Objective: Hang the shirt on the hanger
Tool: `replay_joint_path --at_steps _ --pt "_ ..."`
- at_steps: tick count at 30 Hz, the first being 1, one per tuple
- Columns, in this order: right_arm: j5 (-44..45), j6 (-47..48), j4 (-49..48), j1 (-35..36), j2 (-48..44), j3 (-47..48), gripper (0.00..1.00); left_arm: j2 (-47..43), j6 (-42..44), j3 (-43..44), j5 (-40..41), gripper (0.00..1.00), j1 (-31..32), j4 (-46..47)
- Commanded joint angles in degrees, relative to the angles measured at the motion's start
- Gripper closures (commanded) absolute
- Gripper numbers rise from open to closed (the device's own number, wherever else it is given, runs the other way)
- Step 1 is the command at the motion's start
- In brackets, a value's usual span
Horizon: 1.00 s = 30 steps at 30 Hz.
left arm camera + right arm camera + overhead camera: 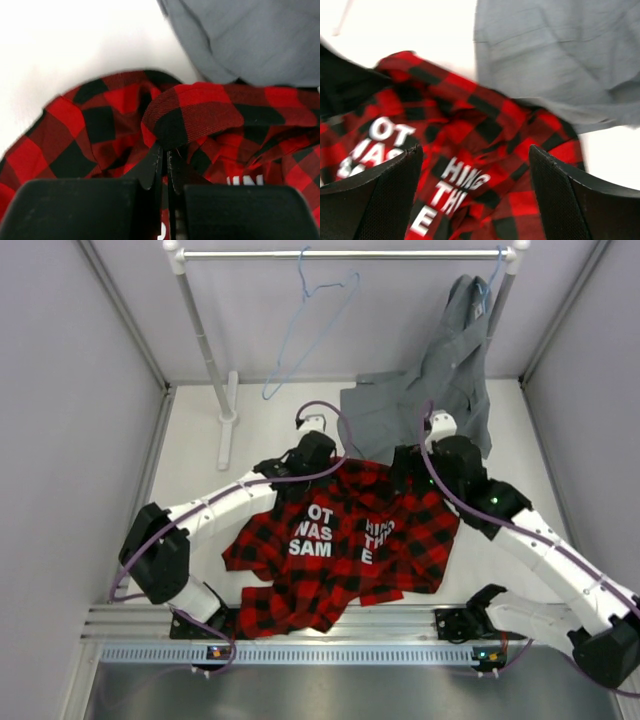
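The red-and-black plaid shirt (pixel 340 540) lies crumpled on the white table, its white lettering facing up. My left gripper (pixel 318 454) is at the shirt's far edge, shut on a fold of plaid cloth (pixel 172 117) that bunches at its fingertips (pixel 159 160). My right gripper (pixel 415 468) hovers open over the shirt's right part (pixel 470 125), jaws wide apart and empty. The bare light-blue wire hanger (pixel 303 290) hangs from the rail at the back, apart from both grippers.
A white clothes rail (pixel 340 254) on a post (pixel 205 335) stands at the back. A grey shirt (pixel 440 380) hangs from its right end and drapes onto the table, touching the plaid shirt's far edge (pixel 250 40) (pixel 555 60). Grey walls close both sides.
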<state>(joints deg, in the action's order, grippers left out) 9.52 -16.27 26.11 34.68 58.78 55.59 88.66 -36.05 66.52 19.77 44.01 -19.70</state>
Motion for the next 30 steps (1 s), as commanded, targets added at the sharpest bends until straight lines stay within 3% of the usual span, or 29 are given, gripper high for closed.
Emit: replay_joint_path --at_steps 1,6,10,13,19,25,30 --pt "-9.1 -3.8 -6.1 -0.8 -5.1 -5.5 0.17 0.2 -1.9 -5.5 -4.8 1.00 0.0 4.6" --pt "-13.7 -4.7 -9.5 -0.8 -3.7 -2.7 0.17 -3.5 -2.9 -12.5 -7.6 1.00 0.1 9.6" --pt "-5.5 -9.8 -7.7 0.6 4.9 7.1 0.17 -4.7 0.8 -16.2 -13.0 1.00 0.1 14.2" --pt "-0.5 -11.6 -7.8 3.6 12.0 18.1 0.17 -7.5 2.7 -20.9 -19.0 1.00 0.3 22.1" --pt "8.5 -13.4 -5.5 8.8 26.4 37.8 0.17 -10.2 1.6 -25.6 -17.7 1.00 0.3 26.0" --pt "9.4 -8.3 -4.3 11.3 40.6 57.0 0.17 -9.8 -0.1 -27.7 -18.0 1.00 0.3 29.0" --pt "7.4 -5.8 -4.4 12.2 47.9 66.7 0.17 -7.8 -0.8 -28.6 -19.2 1.00 0.3 31.8"
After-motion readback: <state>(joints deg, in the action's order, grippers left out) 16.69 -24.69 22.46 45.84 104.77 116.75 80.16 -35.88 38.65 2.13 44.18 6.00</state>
